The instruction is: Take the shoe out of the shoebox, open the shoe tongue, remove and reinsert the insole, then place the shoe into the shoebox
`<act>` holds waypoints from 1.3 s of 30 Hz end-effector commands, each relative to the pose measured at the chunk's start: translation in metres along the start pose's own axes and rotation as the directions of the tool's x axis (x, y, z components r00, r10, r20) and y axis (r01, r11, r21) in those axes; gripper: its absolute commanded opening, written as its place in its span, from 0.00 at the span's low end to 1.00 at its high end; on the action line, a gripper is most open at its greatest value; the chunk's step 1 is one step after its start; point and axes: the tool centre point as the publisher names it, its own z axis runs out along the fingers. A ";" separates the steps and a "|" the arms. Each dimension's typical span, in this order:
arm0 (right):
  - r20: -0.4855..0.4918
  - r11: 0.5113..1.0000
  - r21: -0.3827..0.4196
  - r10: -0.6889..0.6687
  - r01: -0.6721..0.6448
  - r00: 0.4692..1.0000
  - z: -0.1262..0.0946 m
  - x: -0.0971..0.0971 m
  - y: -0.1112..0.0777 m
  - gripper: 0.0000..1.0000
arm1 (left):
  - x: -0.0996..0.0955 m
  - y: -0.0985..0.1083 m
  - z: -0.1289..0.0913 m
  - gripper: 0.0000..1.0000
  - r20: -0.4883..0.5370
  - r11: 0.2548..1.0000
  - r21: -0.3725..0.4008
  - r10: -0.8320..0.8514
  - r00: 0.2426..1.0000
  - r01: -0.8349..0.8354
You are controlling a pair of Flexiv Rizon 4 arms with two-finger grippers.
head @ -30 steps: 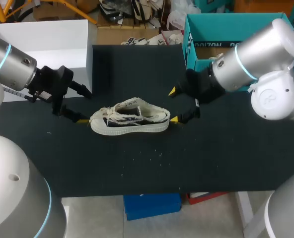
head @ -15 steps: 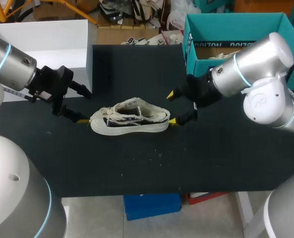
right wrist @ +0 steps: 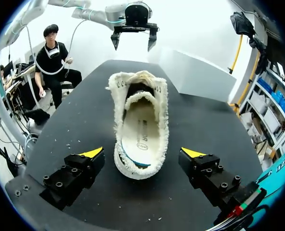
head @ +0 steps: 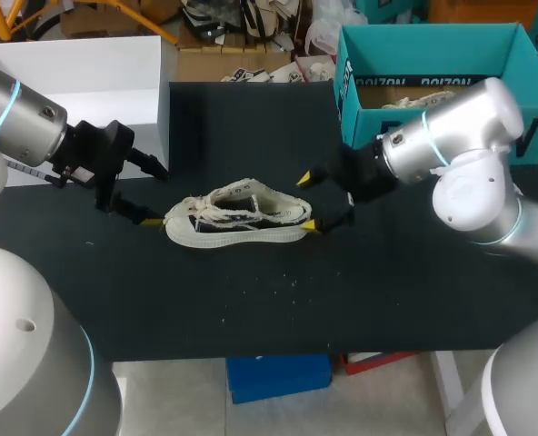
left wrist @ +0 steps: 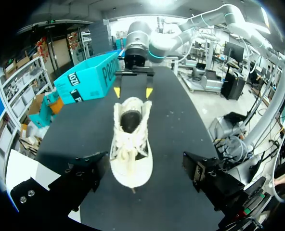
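Both wide open, empty, left fingers (head: 147, 219) by shoe (head: 237, 218) toe, right fingers (right wrist: 91, 154) flanking heel

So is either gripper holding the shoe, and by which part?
Nothing is held. The right gripper stands open around the heel of the shoe, not touching; the left gripper is open at the toe.

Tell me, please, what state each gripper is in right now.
Left gripper: open, holding nothing, at the toe of the shoe.
Right gripper: open, holding nothing, one finger on either side of the heel, not touching it.
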 end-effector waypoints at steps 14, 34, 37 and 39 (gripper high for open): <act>-0.001 0.997 -0.069 0.034 -0.034 0.999 0.029 0.003 0.003 1.00 | 0.001 0.001 0.000 1.00 0.004 1.000 0.001 0.003 1.000 -0.003; -0.014 0.994 -0.085 0.062 -0.063 0.998 0.042 0.001 0.000 1.00 | 0.001 0.001 0.000 1.00 0.004 1.000 0.001 0.003 1.000 -0.003; -0.015 0.993 -0.091 0.071 -0.072 0.997 0.045 0.002 -0.001 1.00 | 0.001 0.001 0.000 1.00 0.004 1.000 0.001 0.003 1.000 -0.003; -0.017 0.993 -0.094 0.073 -0.074 0.997 0.047 0.003 -0.001 1.00 | 0.001 0.001 0.000 1.00 0.004 1.000 0.001 0.003 1.000 -0.003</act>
